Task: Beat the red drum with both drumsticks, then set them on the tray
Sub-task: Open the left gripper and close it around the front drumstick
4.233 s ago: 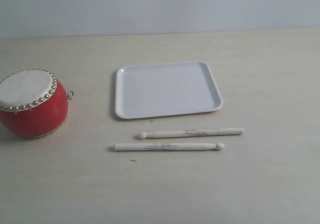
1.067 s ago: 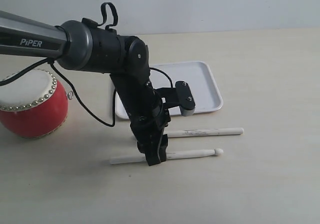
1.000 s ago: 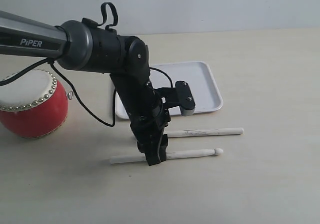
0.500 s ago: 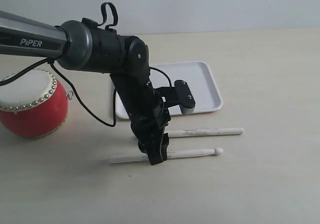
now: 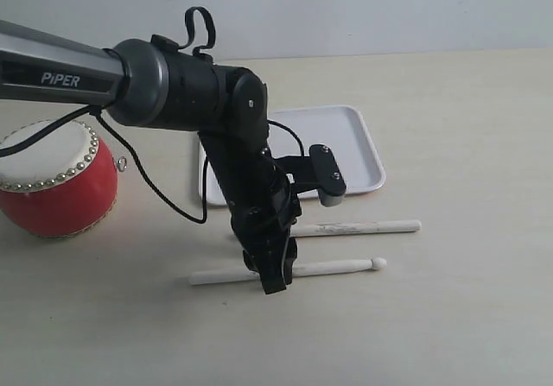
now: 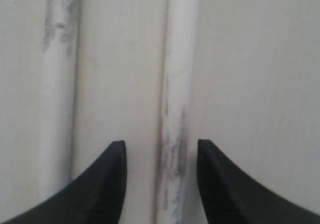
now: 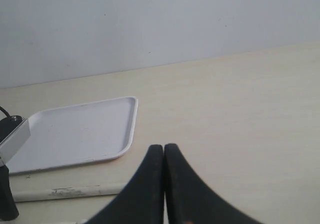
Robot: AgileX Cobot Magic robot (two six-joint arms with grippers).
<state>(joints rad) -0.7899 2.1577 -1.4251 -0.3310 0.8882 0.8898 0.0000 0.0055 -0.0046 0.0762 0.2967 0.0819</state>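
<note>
Left claw (image 6: 161, 149) (partly open) straddles one drumstick (image 6: 177, 73), apparently without touching.

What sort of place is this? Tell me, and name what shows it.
Probably a robot lab bench: a plain pale table against a blank wall, a black arm marked PiPER, and staged props only: red drum, tray, drumsticks.

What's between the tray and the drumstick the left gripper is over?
The other drumstick, flat on the table, clear of the tray. Shows in the exterior view.
</note>
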